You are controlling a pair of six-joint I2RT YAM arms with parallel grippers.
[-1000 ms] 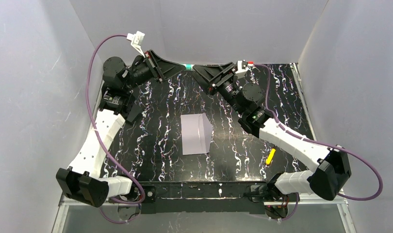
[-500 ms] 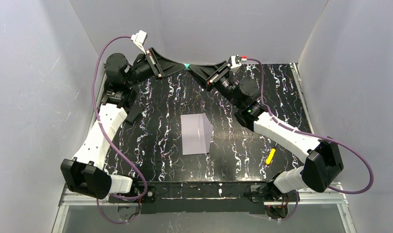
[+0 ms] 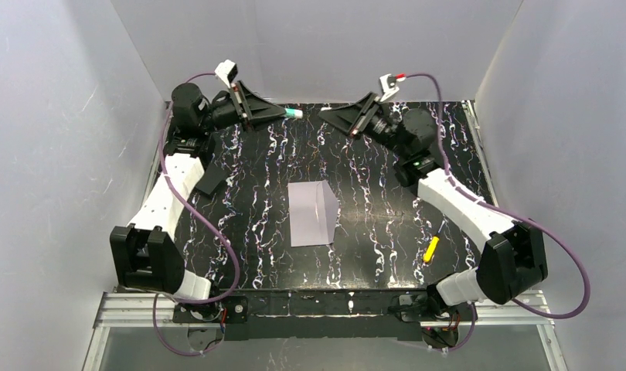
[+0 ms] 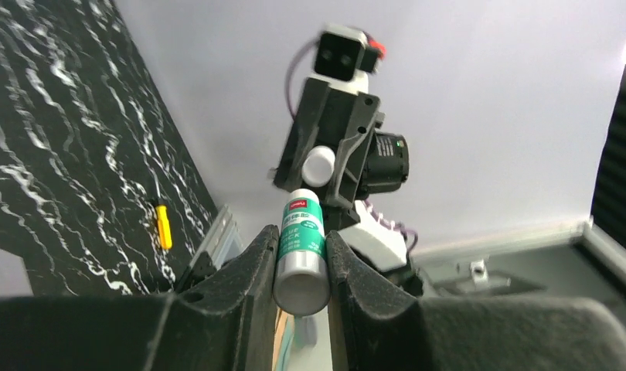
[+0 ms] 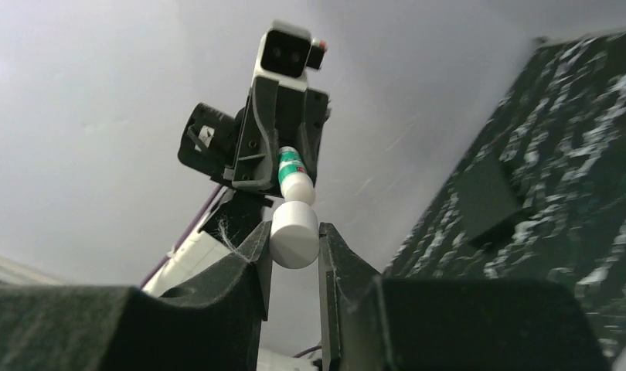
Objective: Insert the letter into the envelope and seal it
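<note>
Black and flat, a small piece (image 3: 209,182) lies on the marbled bench (image 3: 248,224) at the left of the top view, and we judge it plays no part. Just right of it and higher, near the back wall, the left hand (image 3: 283,114) is clamped on a green-and-white glue stick (image 4: 301,239), whose bare tip points across the frame. Lower, at mid-frame, the lavender envelope (image 3: 314,214) lies flat, its pointed flap toward the right and seemingly open. No tan letter shows anywhere. We cannot see into the envelope, so we only suppose the sheet is inside it. Up right of the glue tip, with a gap between them, the right hand (image 3: 329,116) pinches the white cap (image 5: 294,232), so the stick is uncapped and the gluing comes next. To do it well, we would bring the tube down steeply onto the flap and stroke lightly along its edges toward the point. A heavy drag could slide or crumple so light an envelope. The cap hand should stay well apart from the path. A yellow item (image 3: 431,249) lies at the lower right.
</note>
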